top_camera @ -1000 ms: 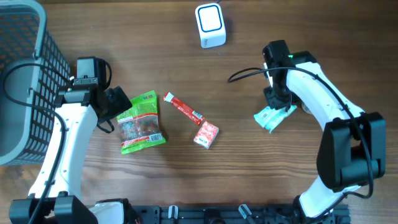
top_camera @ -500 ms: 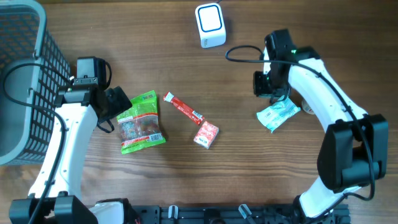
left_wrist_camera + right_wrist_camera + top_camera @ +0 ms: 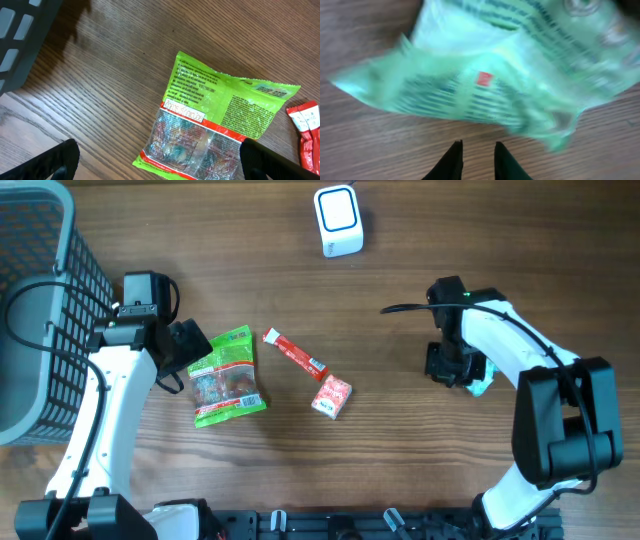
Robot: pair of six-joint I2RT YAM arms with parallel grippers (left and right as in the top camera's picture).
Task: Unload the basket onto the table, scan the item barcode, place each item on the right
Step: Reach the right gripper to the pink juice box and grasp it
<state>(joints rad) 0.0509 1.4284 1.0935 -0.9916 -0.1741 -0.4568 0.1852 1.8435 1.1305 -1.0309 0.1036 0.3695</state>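
A mint-green packet (image 3: 510, 75) lies on the wood, blurred in the right wrist view, just ahead of my right gripper (image 3: 478, 143). Its fingers (image 3: 454, 162) stand a narrow gap apart with only bare wood between them. From overhead the right gripper (image 3: 458, 368) covers the packet (image 3: 483, 385), and only a corner shows. The white scanner (image 3: 338, 220) stands at the back. My left gripper (image 3: 160, 162) is wide open above a green candy bag (image 3: 215, 125), also seen overhead as left gripper (image 3: 188, 348) and bag (image 3: 228, 377).
A red stick pack (image 3: 296, 355) and a small red packet (image 3: 331, 396) lie mid-table. A dark mesh basket (image 3: 40, 310) fills the far left. The right arm's cable (image 3: 405, 307) loops out towards the scanner.
The right gripper rose off the mint packet toward the back, then dropped over it again, now hiding most of it. Its jaws narrowed. The left arm stayed still.
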